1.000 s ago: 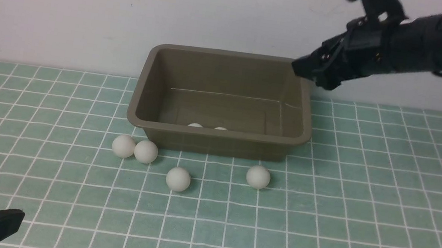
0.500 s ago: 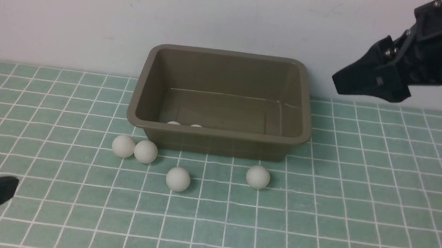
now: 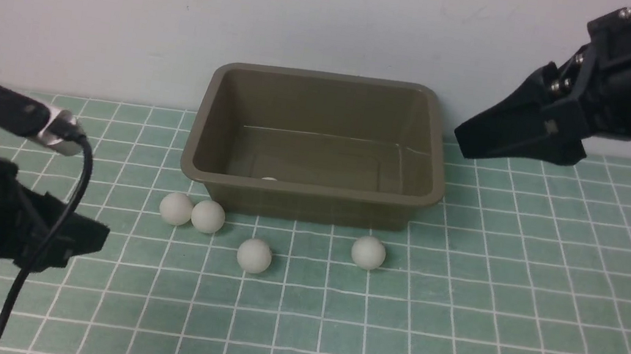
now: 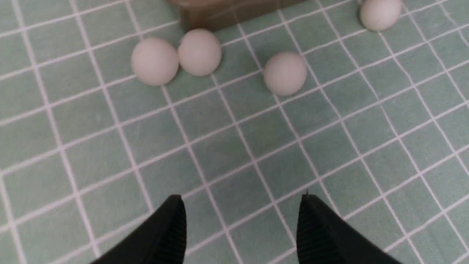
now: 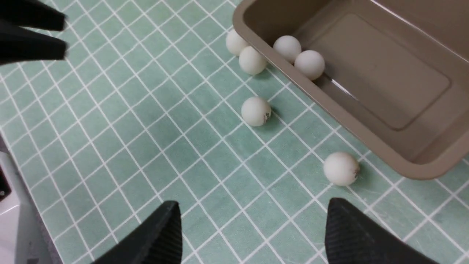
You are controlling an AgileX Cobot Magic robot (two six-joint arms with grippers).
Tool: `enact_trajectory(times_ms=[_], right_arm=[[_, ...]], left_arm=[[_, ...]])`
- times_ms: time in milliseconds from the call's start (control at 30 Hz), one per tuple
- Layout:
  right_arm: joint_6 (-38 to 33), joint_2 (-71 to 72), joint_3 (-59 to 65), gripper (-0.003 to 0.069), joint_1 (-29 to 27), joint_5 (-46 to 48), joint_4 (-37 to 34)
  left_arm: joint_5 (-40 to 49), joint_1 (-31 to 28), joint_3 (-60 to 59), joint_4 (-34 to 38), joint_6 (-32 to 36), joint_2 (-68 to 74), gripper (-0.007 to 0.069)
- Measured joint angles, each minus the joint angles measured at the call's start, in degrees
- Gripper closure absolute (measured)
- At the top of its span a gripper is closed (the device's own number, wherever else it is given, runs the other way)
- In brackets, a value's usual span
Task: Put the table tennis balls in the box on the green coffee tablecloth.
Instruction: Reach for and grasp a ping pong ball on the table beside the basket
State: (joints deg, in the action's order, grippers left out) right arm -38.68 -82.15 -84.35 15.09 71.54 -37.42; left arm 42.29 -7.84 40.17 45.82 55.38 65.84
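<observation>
Backdrop: a plain pale wall (image 3: pixel 130 3) stands behind a green tablecloth (image 3: pixel 521 292) ruled in thin white squares.
Left claw (image 4: pixel 240 205): the fingers stand moderately apart with nothing between them. It hangs over bare cloth on the robot's left and points toward the loose balls, well short of them.
Left arm wiring: a black cable (image 3: pixel 41 262) runs down from a silver plug (image 3: pixel 59 135) on top of the arm.
Right claw (image 5: pixel 253 209): it is spread wide and empty. It is raised above the cloth beyond the box's right end, with its tips slanting down toward the box.
Nearest loose balls: the leftmost ball (image 3: pixel 176 209) and the second ball (image 3: pixel 208 217) touch each other and lie just in front of the box's front left corner.
Third ball (image 3: pixel 254 255): it lies alone on the cloth, farther forward than the others. The right wrist view shows a small dark print on it.
Fourth ball (image 3: pixel 368 252): it lies near the front wall toward the box's right end, apart from the rest, and also bears a dark mark.
Balls already in: the first inside ball (image 5: pixel 287 48) and the second inside ball (image 5: pixel 309 64) touch each other against the near wall, in the box's left half. The front view shows only a white sliver above the rim.
Box (image 3: pixel 325 104): an olive-brown tub with rounded corners stands on the cloth close to the wall, its long side facing the robot.
</observation>
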Motion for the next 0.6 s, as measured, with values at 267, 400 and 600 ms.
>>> enact_trajectory(times_ms=[267,400,600], right_arm=[[0.06,0.00,0.00,0.0186,0.00,0.05,-0.23],[0.29,0.00,0.00,0.0186,0.00,0.05,-0.24],[0.24,0.00,0.00,0.0186,0.00,0.05,-0.24]], left_arm=[[4.53,0.00,14.75,5.58,12.21,14.98,0.0193],[5.88,0.00,22.31,0.82,12.13,22.54,0.0175],[5.49,0.00,28.76,-8.04,11.94,29.28,0.0174]])
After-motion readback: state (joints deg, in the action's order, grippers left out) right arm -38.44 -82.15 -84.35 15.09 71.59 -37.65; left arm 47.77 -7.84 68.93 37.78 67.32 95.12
